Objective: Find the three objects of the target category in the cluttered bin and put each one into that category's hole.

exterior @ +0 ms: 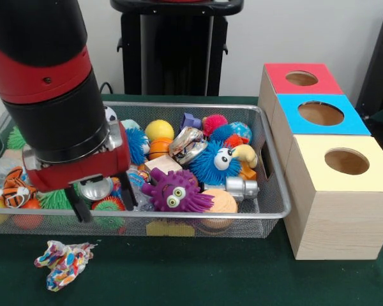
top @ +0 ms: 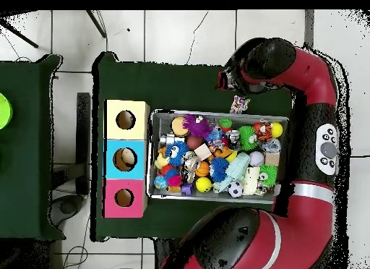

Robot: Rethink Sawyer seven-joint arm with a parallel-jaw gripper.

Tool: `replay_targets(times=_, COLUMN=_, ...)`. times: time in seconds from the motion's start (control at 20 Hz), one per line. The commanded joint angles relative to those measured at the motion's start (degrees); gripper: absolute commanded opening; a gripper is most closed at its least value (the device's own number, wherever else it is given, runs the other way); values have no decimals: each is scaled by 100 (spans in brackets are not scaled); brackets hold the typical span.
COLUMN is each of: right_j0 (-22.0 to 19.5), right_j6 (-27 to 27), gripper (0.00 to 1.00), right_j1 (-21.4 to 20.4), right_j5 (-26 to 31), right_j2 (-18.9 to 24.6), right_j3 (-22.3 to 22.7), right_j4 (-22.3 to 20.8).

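Note:
A wire mesh bin (exterior: 271, 207) is packed with several toys: a purple spiky monster (exterior: 175, 191), a blue fuzzy creature (exterior: 214, 160), a tiger (exterior: 16, 189), a yellow ball (exterior: 158, 130) and silver metal pieces (exterior: 241, 187). My gripper (exterior: 103, 203) hangs in front of the bin's near-left part, fingertips about at rim height, open and holding nothing. Beside the bin stand three boxes with round holes: red (exterior: 325, 80), blue (exterior: 354, 121), yellow (exterior: 313, 153). From above, the gripper, the bin (top: 217, 113) and the boxes (top: 108, 159) show.
A crumpled multicoloured wrapper (exterior: 64, 262) lies on the green cloth outside the bin's near-left corner, also seen from above (top: 240, 104). The arm's thick red and black wrist (exterior: 57, 95) blocks the bin's left side in the front view.

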Motion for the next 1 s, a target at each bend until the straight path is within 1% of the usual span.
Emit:
replay_targets(times=0.05, right_j0=-28, right_j6=461, gripper=100, right_j1=-86, right_j5=108, right_j2=-418, right_j3=15, right_j4=-438)
replay_targets(times=0.15, right_j0=-16, right_j6=768, gripper=100, right_j1=-330, right_j5=74, right_j2=-708, right_j3=156, right_j4=-525)
replay_targets(times=0.35, right_j0=-36, right_j6=996, gripper=100, right_j1=-511, right_j5=49, right_j2=-992, right_j3=159, right_j4=-562)
replay_targets(times=0.45, right_j0=-15, right_j6=1233, gripper=100, right_j1=-621, right_j5=41, right_j2=-1170, right_j3=181, right_j4=-590)
replay_targets(times=0.7, right_j0=100, right_j6=1968, gripper=100, right_j1=-998, right_j5=-402, right_j2=-1658, right_j3=579, right_j4=-598)
replay_targets(times=0.8, right_j0=128, right_j6=2092, gripper=100, right_j1=-982, right_j5=-589, right_j2=-1707, right_j3=691, right_j4=-552)
replay_targets(times=0.9, right_j0=152, right_j6=2185, gripper=100, right_j1=-938, right_j5=-659, right_j2=-1723, right_j3=808, right_j4=-455)
replay_targets(times=1.0, right_j0=197, right_j6=2390, gripper=100, right_j1=-998, right_j5=-754, right_j2=-1787, right_j3=999, right_j4=-356)
